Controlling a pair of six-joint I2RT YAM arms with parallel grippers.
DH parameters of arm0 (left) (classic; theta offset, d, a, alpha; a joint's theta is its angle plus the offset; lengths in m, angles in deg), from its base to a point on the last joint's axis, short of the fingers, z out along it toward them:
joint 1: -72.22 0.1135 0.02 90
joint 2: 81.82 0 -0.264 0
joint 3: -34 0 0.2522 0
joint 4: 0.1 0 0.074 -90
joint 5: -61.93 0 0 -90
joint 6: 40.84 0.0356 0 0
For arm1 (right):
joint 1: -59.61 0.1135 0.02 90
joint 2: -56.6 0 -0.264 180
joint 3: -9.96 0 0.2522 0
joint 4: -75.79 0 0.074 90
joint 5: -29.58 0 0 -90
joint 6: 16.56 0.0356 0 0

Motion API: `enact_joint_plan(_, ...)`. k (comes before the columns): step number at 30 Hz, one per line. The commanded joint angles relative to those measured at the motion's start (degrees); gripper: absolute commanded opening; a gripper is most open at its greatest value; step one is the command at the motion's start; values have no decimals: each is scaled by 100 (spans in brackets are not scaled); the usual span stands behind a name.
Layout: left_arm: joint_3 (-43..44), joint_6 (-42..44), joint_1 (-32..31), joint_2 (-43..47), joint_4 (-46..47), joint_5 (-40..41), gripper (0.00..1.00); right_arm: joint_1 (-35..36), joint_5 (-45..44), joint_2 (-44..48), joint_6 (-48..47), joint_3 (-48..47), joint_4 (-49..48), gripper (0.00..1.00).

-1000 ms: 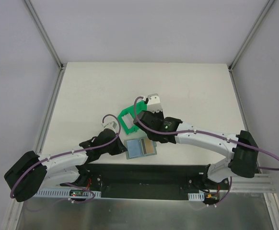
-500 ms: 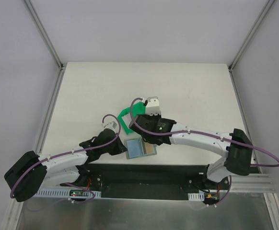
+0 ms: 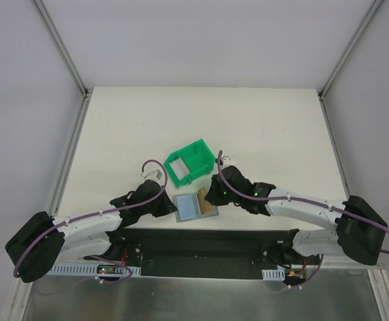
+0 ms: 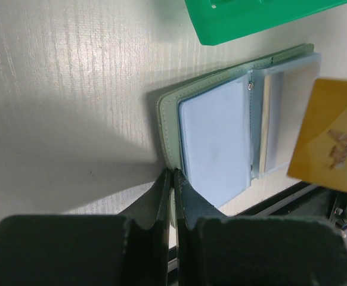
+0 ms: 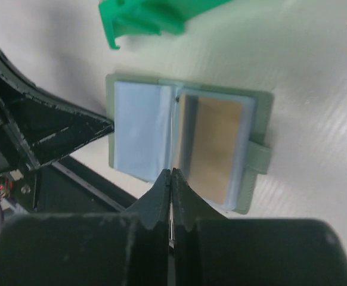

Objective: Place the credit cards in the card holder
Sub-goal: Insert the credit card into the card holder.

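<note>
Two grippers meet at the open wallet, which lies flat near the 6 o'clock edge of the table. From above, the left gripper is at its 9 o'clock and the right gripper at its 3 o'clock. Only the wrist views show more. The left fingers are squeezed together, tips touching the wallet's rim. The right fingers pinch a thin gold card standing on edge over the fold. A tan card lies on the right leaf. The green bin sits just beside at 12 o'clock, and past it the table runs wide.
</note>
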Motion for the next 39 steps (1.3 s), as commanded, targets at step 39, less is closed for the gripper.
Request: enact_joint_plan(39, -20, -19, 23, -34, -10, 99, 0, -902, 1994, -1372, 823, 1369, -3224, 0)
